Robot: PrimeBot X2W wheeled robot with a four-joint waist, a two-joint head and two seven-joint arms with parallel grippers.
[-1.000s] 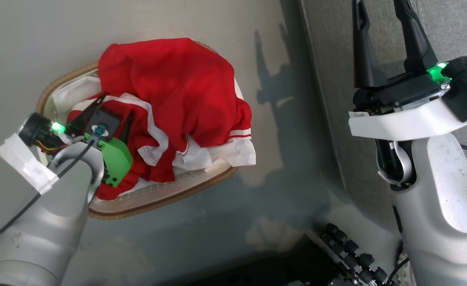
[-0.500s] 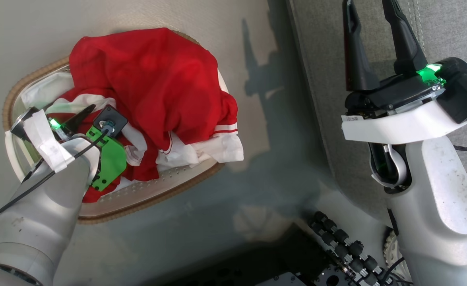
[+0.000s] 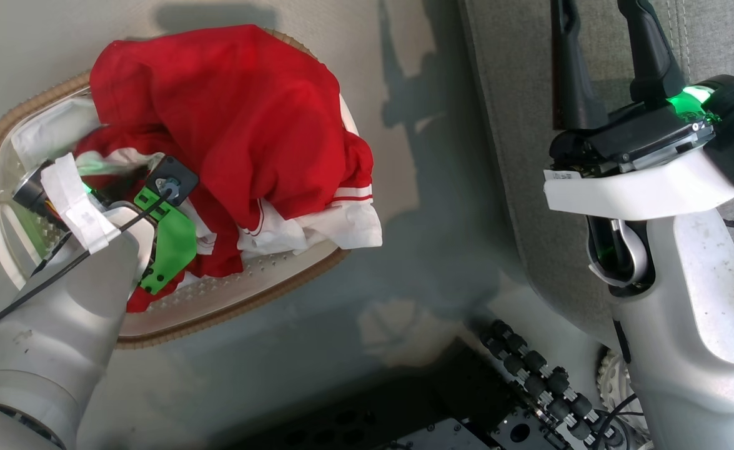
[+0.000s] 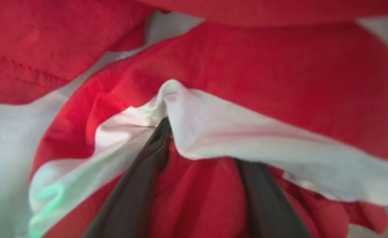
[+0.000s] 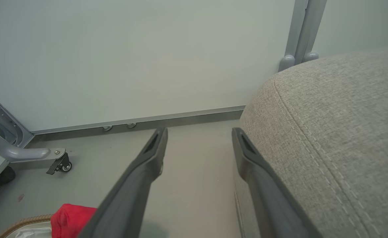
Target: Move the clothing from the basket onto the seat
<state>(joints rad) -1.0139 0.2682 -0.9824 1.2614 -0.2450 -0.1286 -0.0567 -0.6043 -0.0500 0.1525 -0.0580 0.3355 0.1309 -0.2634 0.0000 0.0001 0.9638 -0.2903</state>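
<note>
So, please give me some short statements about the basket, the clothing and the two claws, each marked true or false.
1. The red and white clothing lies in the basket. True.
2. The basket stands on the seat. False: it stands on the floor, beside the seat.
3. The right claw is open and holds nothing. True.
4. The left claw hangs over the seat. False: its fingers are pushed into the clothing.
</note>
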